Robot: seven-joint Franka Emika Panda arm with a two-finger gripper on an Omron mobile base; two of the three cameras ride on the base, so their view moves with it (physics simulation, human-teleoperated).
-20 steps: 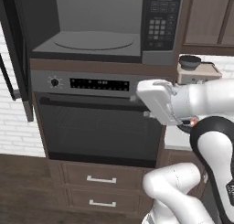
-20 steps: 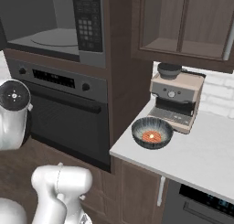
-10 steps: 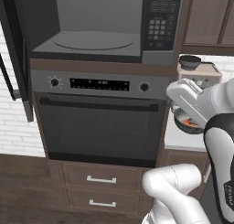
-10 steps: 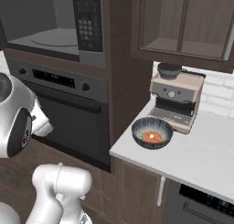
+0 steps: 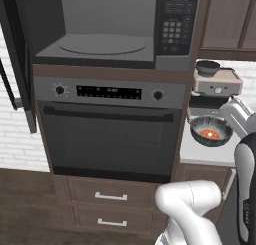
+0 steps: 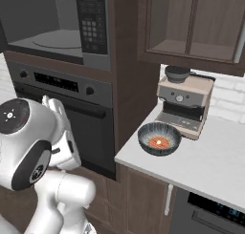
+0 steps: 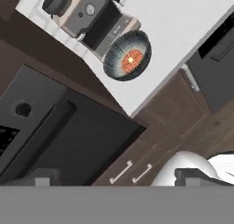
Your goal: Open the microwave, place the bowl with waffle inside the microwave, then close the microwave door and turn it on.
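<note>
The microwave (image 5: 107, 26) stands with its cavity bare and its round turntable (image 5: 106, 45) showing. The microwave door (image 5: 20, 64) is swung wide open at the left. The bowl (image 5: 210, 131) with orange-red waffle sits on the white counter (image 6: 201, 164) in front of the espresso machine, also seen as the bowl (image 6: 159, 138) and the bowl (image 7: 128, 56). In the hand view my gripper (image 7: 116, 178) is open, its fingertips (image 7: 42, 178) far apart with nothing between them. It looks down on the bowl from well above and apart from it.
A beige espresso machine (image 6: 184, 104) with a small dark cup on top stands just behind the bowl. Below the microwave is the wall oven (image 5: 107, 134) with a long bar handle, and drawers (image 5: 111, 196) under it. A keypad panel (image 5: 175, 26) is on the microwave's right.
My arm has swung right, from in front of the oven toward the counter with the bowl. The gripper stays open. The bowl and the microwave door have not moved.
</note>
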